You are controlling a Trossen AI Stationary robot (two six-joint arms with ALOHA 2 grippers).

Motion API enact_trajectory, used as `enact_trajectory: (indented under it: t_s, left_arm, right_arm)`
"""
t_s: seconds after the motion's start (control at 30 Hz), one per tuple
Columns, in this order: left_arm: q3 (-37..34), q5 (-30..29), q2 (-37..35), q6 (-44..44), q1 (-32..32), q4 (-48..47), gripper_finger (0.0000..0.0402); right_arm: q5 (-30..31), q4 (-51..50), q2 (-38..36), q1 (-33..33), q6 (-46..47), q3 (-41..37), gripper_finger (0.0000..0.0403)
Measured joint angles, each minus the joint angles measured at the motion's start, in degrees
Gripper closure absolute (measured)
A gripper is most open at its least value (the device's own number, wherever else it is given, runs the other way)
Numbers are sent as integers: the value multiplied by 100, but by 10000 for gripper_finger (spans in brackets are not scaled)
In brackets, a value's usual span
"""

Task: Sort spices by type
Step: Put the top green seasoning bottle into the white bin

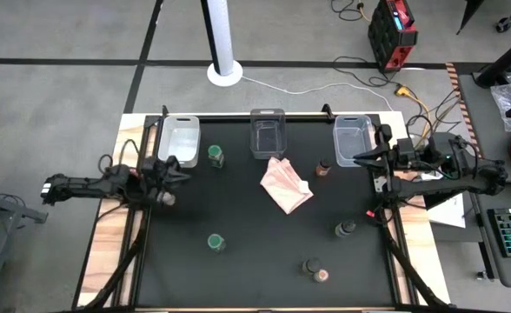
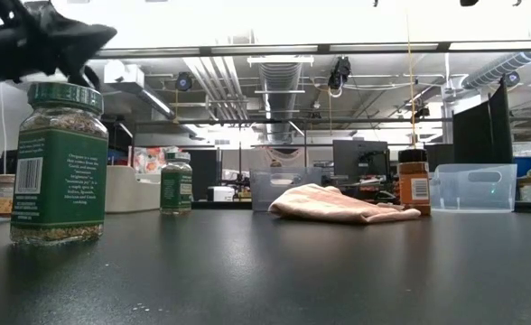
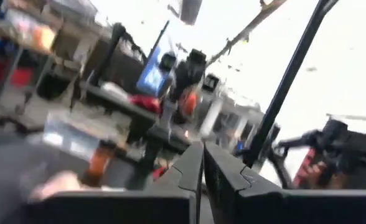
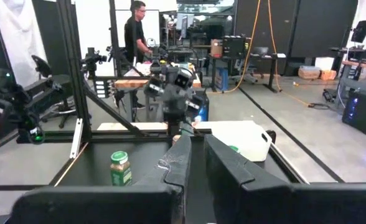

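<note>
Your left gripper [image 1: 170,165] waits at nine o'clock and your right gripper [image 1: 379,157] at three, the left jaws pressed together, the right slightly open, both empty. Seven jars sit scattered and unsorted, likely awaiting your first pick.

A black tabletop [image 1: 264,235] fills the middle of the overhead frame. Along its upper edge stand three bins: a white one at upper left [image 1: 178,139], a clear one at centre [image 1: 268,132], a clear one at upper right [image 1: 352,138]. A pink cloth [image 1: 285,185] lies crumpled just below the centre bin. A red case [image 1: 392,32] sits on the floor at top right, and a keyboard [image 1: 509,233] at lower right.
</note>
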Motion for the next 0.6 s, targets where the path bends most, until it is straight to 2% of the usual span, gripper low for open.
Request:
enact_trajectory:
  t_s: [0.07, 0.13, 0.2, 0.3, 0.37, 0.6]
  left_arm:
    - [0, -334, 0, 405, 4, 167, 401]
    - [0, -397, -4, 470, 7, 183, 401]
    - [0, -394, 25, 286, 0, 176, 401]
    - [0, -386, 44, -171, 0, 190, 401]
    - [0, -386, 44, -308, 4, 198, 401]
    - [0, -384, 36, -332, 4, 395, 401]
  right_arm:
    - [279, 423, 40, 0, 0, 4, 364]
    - [439, 606, 38, 0, 118, 7, 364]
    - [391, 710, 41, -2, 448, 7, 364]
    - [338, 729, 76, 0, 294, -148, 364]
    - [97, 989, 109, 0, 212, -505, 364]
    - [-829, 3466, 198, 2, -87, -2135, 364]
